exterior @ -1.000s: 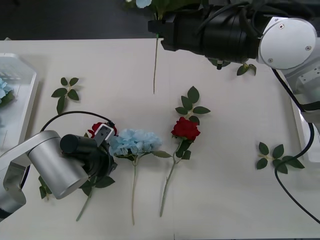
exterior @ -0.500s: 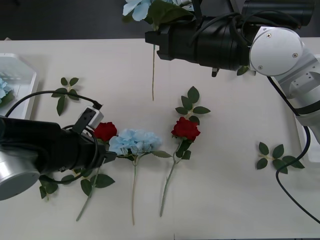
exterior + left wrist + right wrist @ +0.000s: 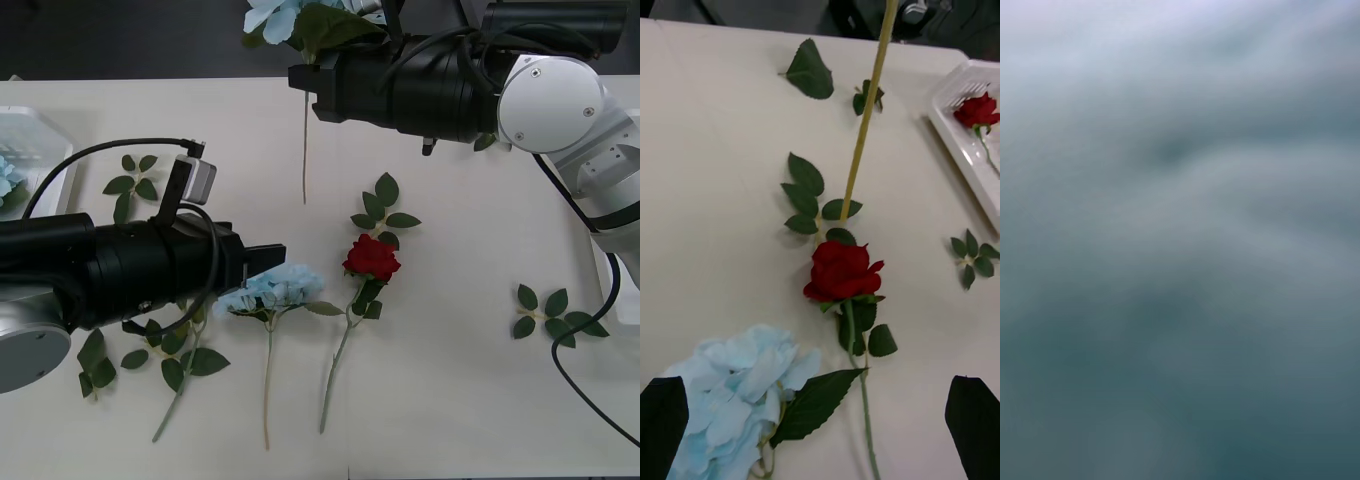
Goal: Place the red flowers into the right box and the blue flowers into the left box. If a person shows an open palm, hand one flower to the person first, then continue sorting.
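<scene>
Left gripper [image 3: 820,420] spread wide over fluffy blue flower [image 3: 737,390]; right gripper (fingers hidden) carries thin-stemmed hydrangea [image 3: 272,14], grip unclear.

A lab-like room: bare white table [image 3: 470,400] with staged artificial flowers.

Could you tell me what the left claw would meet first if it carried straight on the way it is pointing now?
Most likely the blue flower: the open left claw already has it between its fingers. Beyond it lies the red rose, though height above the table is hard to judge.
</scene>
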Motion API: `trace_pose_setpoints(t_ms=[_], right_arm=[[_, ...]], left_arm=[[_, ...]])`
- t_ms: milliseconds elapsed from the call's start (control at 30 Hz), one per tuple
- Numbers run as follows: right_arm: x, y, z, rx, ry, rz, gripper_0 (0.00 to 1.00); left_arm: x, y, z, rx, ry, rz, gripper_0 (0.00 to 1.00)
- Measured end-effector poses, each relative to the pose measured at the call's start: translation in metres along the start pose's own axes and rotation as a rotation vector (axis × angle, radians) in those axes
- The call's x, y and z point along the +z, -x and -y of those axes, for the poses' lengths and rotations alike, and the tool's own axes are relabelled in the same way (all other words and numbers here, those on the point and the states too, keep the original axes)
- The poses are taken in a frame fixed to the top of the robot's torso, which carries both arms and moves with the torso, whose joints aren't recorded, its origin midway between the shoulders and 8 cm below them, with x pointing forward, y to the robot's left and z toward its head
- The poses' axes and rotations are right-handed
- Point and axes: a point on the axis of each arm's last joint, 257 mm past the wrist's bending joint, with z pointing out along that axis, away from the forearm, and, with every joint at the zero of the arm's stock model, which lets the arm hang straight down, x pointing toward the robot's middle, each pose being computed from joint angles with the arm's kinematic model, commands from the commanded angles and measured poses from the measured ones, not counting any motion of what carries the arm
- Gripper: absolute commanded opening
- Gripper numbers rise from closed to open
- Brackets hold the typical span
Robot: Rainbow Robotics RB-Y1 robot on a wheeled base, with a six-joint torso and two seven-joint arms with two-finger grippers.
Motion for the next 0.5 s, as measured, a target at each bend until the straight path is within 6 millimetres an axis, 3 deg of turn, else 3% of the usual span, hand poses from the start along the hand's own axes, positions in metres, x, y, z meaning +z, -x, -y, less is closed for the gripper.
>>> trace_pose_setpoints(t_ms=[300,500], right_arm=[[0.001,-0.002,-0.002,0.006,0.007,-0.004,0.00],[0.001,-0.002,-0.003,0.008,0.009,-0.004,0.00]], left_arm=[[0.028,0.051,0.032,-0.084,-0.097,0.155,1.00],[0.047,0.071,0.031,-0.137,-0.108,0.213,1.00]])
